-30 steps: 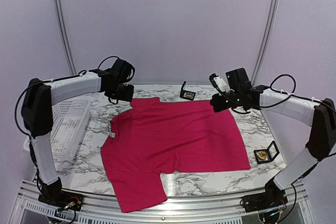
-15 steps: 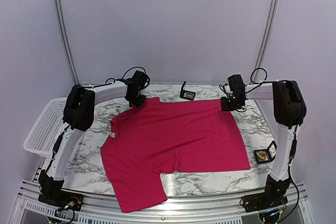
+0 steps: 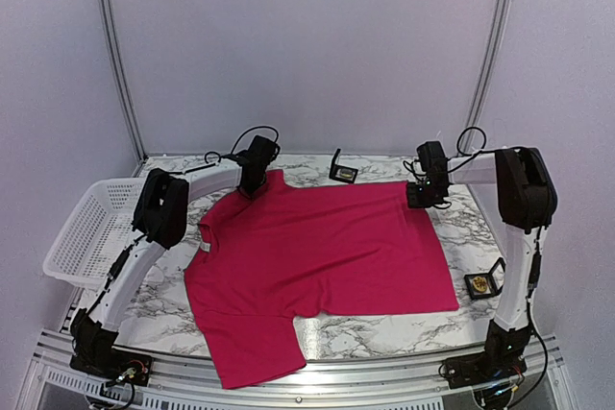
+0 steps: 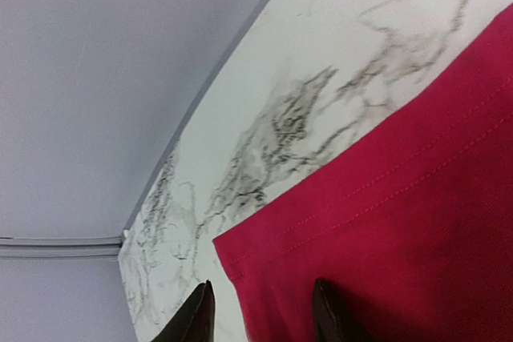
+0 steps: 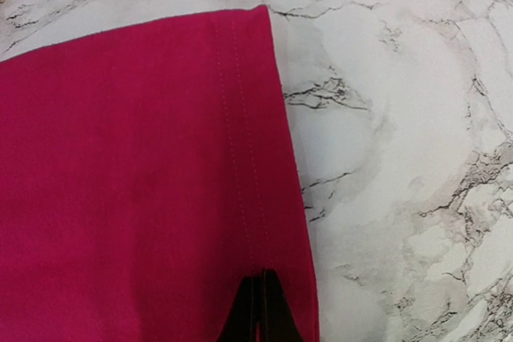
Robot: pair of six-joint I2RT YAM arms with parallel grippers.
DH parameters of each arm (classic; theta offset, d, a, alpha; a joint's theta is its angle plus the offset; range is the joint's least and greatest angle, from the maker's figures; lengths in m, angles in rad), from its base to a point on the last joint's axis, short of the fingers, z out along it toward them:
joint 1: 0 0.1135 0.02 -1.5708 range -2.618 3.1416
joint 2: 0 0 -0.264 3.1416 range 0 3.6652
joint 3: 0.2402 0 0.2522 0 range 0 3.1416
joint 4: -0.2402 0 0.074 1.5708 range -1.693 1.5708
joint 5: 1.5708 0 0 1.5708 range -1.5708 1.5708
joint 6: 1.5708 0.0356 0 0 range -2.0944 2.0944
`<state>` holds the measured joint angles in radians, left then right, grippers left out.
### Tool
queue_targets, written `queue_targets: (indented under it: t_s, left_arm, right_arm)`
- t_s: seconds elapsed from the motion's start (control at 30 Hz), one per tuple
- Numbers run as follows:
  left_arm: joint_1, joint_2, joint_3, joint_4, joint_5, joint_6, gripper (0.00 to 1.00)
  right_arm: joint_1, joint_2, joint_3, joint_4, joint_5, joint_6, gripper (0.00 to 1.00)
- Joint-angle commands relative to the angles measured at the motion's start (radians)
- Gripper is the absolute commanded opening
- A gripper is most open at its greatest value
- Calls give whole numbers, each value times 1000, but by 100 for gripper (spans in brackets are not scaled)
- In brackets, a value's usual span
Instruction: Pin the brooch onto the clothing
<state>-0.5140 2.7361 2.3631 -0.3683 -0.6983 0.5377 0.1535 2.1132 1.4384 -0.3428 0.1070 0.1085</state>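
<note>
The clothing [image 3: 322,256], a magenta-pink T-shirt, lies spread flat on the marble table. My left gripper [image 3: 252,182] is low at its far left sleeve corner. In the left wrist view that gripper [image 4: 260,315] is open, one finger on bare marble and the other over the sleeve [image 4: 401,222], straddling its edge. My right gripper [image 3: 424,196] is down at the far right hem corner. In the right wrist view it [image 5: 260,310] is shut, its tips resting on the stitched hem [image 5: 248,158]. A gold brooch [image 3: 478,283] sits in an open black box at the right edge.
A white basket [image 3: 86,237] hangs off the table's left side. A second small open black box [image 3: 343,173] stands at the back middle, just beyond the shirt. Bare marble [image 5: 401,134] shows right of the hem and in front of the shirt.
Both arms have swung in from raised poses and come down onto the shirt's far corners. The left jaws have narrowed a little. The right gripper has stayed shut.
</note>
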Motion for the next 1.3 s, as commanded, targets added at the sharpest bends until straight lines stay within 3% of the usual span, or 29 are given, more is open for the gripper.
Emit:
queue_targets:
  t_s: [0.0, 0.23, 0.4, 0.5, 0.67, 0.83, 1.0, 1.27]
  left_arm:
    - [55, 121, 18, 148, -199, 197, 43]
    - [113, 72, 53, 296, -213, 143, 48]
    - [106, -91, -41, 293, -115, 78, 85]
    - [91, -239, -160, 244, -53, -14, 88]
    - [68, -516, -447, 125, 70, -252, 83]
    - [60, -705, -724, 21, 316, -557, 65]
    - [42, -701, -897, 24, 411, -672, 51]
    - [37, -652, -984, 15, 283, -730, 47]
  right_arm:
    - [-16, 28, 36, -32, 1, -11, 0]
    - [-17, 29, 78, -71, -19, -44, 0]
    - [-17, 1, 128, -94, -19, -52, 0]
    - [-18, -35, 136, -87, -44, -57, 0]
    - [-17, -60, 135, -36, -139, -86, 0]
    - [-18, 43, 250, -44, -187, -63, 0]
    - [-23, 159, 332, -37, -218, -41, 0]
    - [-50, 208, 309, -15, -190, -10, 0]
